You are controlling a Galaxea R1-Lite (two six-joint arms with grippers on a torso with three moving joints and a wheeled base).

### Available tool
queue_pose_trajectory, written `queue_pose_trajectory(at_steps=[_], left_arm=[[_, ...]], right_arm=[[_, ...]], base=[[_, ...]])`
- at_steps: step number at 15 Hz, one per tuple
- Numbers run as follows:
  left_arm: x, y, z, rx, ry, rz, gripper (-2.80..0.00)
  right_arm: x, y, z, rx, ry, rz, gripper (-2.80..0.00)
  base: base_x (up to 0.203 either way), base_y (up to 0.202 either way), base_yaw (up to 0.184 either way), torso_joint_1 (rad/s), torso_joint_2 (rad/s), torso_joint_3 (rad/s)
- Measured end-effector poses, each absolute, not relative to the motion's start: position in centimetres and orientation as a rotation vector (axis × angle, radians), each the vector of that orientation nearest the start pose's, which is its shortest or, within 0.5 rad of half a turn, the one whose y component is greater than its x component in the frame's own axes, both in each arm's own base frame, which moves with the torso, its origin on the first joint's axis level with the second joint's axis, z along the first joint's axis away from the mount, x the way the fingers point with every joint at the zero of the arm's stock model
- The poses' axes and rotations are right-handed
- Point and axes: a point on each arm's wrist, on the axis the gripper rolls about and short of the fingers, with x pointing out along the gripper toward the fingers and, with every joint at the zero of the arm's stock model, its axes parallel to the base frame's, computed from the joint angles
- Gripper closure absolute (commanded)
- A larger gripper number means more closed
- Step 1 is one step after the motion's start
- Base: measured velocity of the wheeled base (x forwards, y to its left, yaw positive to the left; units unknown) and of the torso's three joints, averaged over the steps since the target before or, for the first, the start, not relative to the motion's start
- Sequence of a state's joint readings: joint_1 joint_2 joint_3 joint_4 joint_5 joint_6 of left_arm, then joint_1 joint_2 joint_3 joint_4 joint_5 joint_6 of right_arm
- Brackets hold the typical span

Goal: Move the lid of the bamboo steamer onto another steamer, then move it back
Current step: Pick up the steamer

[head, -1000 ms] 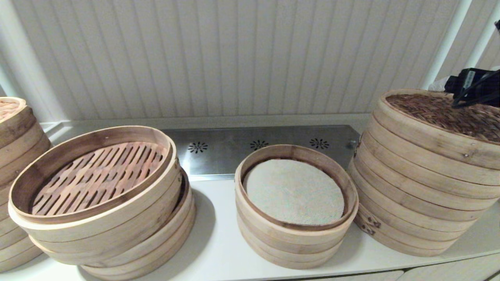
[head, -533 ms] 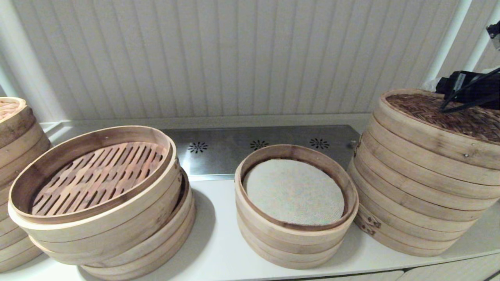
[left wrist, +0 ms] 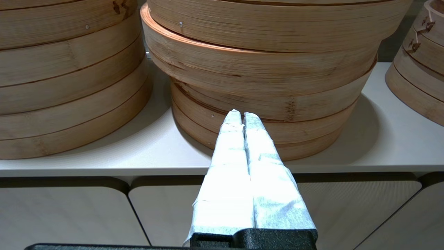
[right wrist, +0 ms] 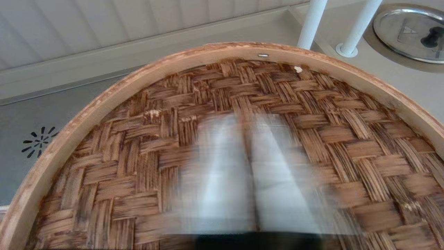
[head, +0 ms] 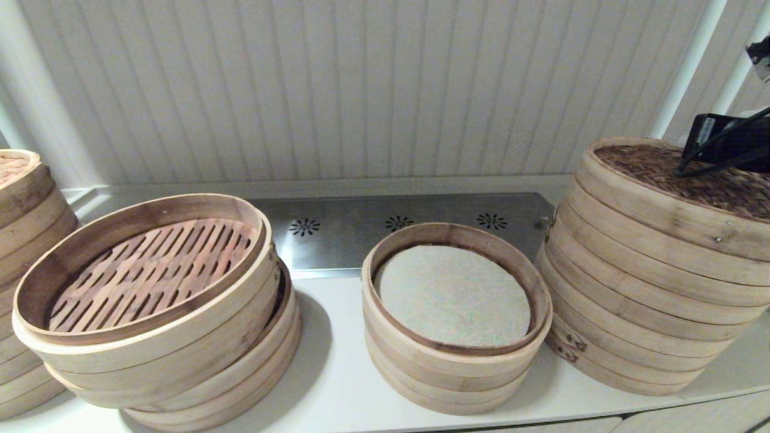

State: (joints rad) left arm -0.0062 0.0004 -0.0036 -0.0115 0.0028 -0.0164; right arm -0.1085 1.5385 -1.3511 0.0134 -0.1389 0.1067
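Right hand (right wrist: 248, 139) was closing its fingers on the bamboo steamer lid (right wrist: 242, 156), a round shallow lid with a dark brown herringbone-woven top inside a pale bamboo band rim. Its white-wrapped fingers (right wrist: 222, 166) were motion-blurred in the right wrist view. In the head view only the black wrist body and cable showed, over the far right part of the lid (head: 680, 171).

The lid sat flat on top of the tall stack of wide pale bamboo rings (head: 649, 288), covering it fully. Left of that stack, nearly touching it, stood a shorter, narrower steamer stack with a whitish cloth liner (head: 454, 319), open on top. Further left of the tall stack, a leaning stack carrying an open tray with a slatted wooden floor (head: 150, 300). All stood on the white table (head: 337, 373).

Left hand (left wrist: 242, 116) was parked low in front of the table edge, white-wrapped fingers pressed together, gripping nothing, pointing at the base of the leaning stack (left wrist: 263, 86).
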Motion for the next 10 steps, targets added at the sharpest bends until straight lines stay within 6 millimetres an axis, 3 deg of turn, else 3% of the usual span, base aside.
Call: queue_pose_trajectory(at_steps=[7,10], left_arm=[[-2.3,0.0,7.8,-0.017,-0.015,-0.003,0.0],[-2.3,0.0,7.8,-0.016,-0.015,-0.004,0.0]], right_arm=[[26.9,-3.3,32.3,0.103,0.182,-0.258,0.0],[26.6,-3.2,33.2,0.103,0.152,-0.255,0.0]], base=[[0.0,0.0,0.0,0.0,0.0,0.0],[0.0,0.0,0.0,0.0,0.0,0.0]])
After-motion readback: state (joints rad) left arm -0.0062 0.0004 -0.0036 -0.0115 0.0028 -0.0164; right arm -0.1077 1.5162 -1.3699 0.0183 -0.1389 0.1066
